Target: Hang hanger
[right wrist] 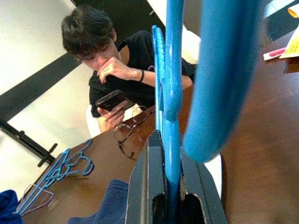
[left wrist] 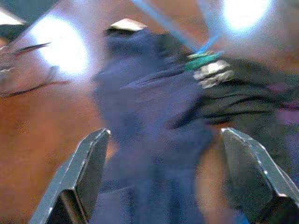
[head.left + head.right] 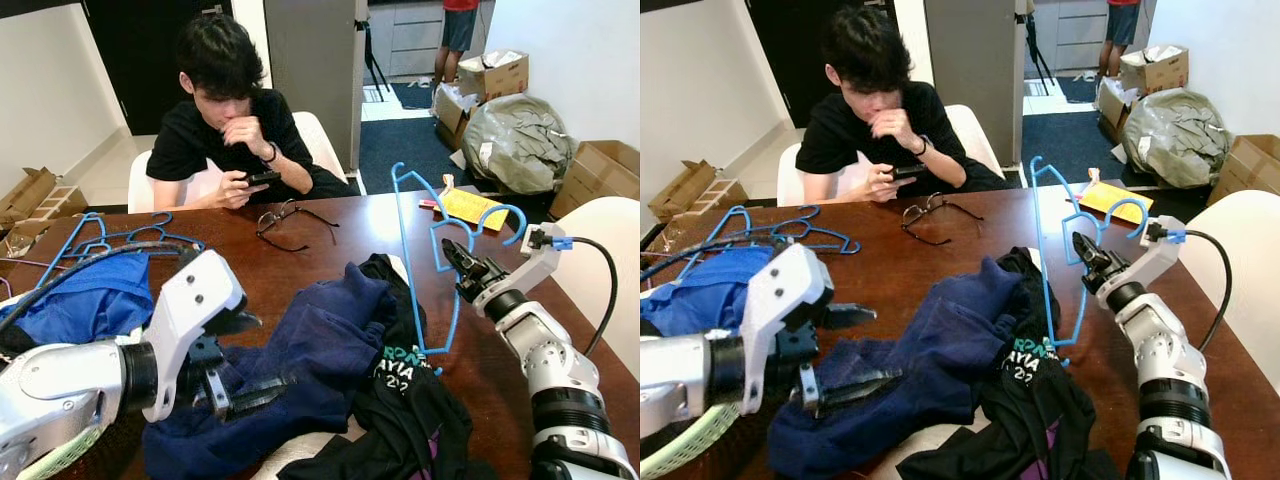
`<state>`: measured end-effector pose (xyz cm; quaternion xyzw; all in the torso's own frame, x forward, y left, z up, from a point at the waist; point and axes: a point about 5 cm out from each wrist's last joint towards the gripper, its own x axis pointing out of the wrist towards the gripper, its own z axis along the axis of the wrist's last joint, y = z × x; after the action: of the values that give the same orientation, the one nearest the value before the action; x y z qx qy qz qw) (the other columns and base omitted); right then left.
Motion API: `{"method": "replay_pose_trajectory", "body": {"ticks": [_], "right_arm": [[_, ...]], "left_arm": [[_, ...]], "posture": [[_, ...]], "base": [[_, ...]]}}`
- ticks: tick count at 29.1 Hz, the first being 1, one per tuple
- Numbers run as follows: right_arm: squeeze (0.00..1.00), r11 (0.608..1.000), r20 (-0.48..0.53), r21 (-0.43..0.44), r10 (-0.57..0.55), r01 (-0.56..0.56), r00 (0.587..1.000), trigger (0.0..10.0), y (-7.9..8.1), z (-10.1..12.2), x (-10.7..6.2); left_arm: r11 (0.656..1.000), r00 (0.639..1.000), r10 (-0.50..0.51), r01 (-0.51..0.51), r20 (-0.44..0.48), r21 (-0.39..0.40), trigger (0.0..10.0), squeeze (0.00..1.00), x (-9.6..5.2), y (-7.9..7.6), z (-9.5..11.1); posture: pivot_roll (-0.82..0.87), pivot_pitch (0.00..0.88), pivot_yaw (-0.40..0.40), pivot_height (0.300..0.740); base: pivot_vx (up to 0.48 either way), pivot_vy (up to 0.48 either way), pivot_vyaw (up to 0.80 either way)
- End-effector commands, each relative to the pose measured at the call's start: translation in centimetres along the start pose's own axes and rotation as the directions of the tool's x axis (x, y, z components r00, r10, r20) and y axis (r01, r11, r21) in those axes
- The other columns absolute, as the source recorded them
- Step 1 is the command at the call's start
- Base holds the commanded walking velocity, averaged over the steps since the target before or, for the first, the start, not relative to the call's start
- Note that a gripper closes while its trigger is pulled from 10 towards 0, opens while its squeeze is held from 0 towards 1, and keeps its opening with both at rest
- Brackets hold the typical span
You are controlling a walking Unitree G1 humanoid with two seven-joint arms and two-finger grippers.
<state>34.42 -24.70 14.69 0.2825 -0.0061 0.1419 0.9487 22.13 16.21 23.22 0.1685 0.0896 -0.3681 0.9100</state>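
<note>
The left pincer [image 3: 235, 375] gaped over crumpled navy cloth [image 3: 310, 350]; the right pincer [image 3: 452, 262] gripped a thin blue hanger [image 3: 410, 250] above the glossy wooden counter [image 3: 330, 240].

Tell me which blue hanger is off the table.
The blue hanger clamped upright in the right tool; the other hangers lie flat at the table's far left.

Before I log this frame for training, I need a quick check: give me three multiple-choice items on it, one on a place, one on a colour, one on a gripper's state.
1. Where do the glasses lie?
A on the table before the seated person
B on the floor
C on the navy garment

2. What colour is the hanger in the right gripper?
A red
B blue
C white

3. How is the left gripper?
A shut on cloth
B open over the navy garment
C holding glasses

Answers: 1 A, they rest on bare wood; 2 B, its frame is blue; 3 B, its fingers stand apart.
</note>
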Motion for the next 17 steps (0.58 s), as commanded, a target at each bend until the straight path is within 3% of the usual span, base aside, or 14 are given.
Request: {"method": "replay_pose_trajectory", "body": {"ticks": [1, 2, 3, 6, 12, 15, 17], "right_arm": [[0.0, 1.0, -0.011, 0.008, 0.006, -0.006, 1.0, 10.0, 0.1, -0.2, 0.1], [0.0, 1.0, -0.012, 0.007, 0.007, -0.007, 1.0, 10.0, 0.1, -0.2, 0.2], [0.0, 1.0, -0.012, 0.007, 0.007, -0.007, 1.0, 10.0, 0.1, -0.2, 0.2], [0.0, 1.0, -0.014, 0.005, 0.01, -0.01, 1.0, 10.0, 0.2, -0.2, 0.3], [0.0, 1.0, -0.013, 0.0, 0.013, -0.013, 1.0, 10.0, 0.3, -0.2, 0.3], [0.0, 1.0, -0.013, -0.001, 0.014, -0.014, 1.0, 10.0, 0.3, -0.2, 0.3], [0.0, 1.0, -0.011, 0.0, 0.014, -0.014, 1.0, 10.0, 0.3, -0.2, 0.3]], "left_arm": [[0.992, 0.993, 0.12, -0.119, -0.013, 0.037, 10.0, 0.0, 0.8, 1.0, -0.4], [0.981, 0.982, 0.187, -0.186, -0.013, 0.045, 10.0, 0.0, 1.5, 1.4, -0.6], [0.981, 0.982, 0.187, -0.186, -0.013, 0.045, 10.0, 0.0, 1.5, 1.4, -0.6], [0.96, 0.961, 0.278, -0.278, 0.007, 0.022, 10.0, 0.0, 3.4, 1.6, -1.3], [0.952, 0.953, 0.3, -0.297, 0.033, -0.071, 10.0, 0.0, 5.2, 1.0, -2.0], [0.951, 0.952, 0.304, -0.301, 0.036, -0.076, 10.0, 0.0, 5.5, 0.9, -2.2], [0.944, 0.945, 0.324, -0.321, 0.034, -0.078, 10.0, 0.0, 5.7, 0.9, -2.5]], "posture": [[0.05, 0.0, 0.026, 0.735], [0.05, 0.0, 0.026, 0.735], [0.05, 0.0, 0.026, 0.735], [0.05, 0.0, 0.024, 0.735], [0.05, 0.0, 0.03, 0.735], [0.05, 0.0, 0.032, 0.735], [0.04, 0.0, 0.033, 0.735]], "base": [[-0.435, 0.0, 0.0], [-0.48, 0.0, 0.0], [-0.48, 0.0, 0.0], [-0.444, 0.0, 0.0], [-0.421, 0.0, 0.0], [-0.48, 0.0, 0.0], [0.0, 0.0, 0.0]]}}
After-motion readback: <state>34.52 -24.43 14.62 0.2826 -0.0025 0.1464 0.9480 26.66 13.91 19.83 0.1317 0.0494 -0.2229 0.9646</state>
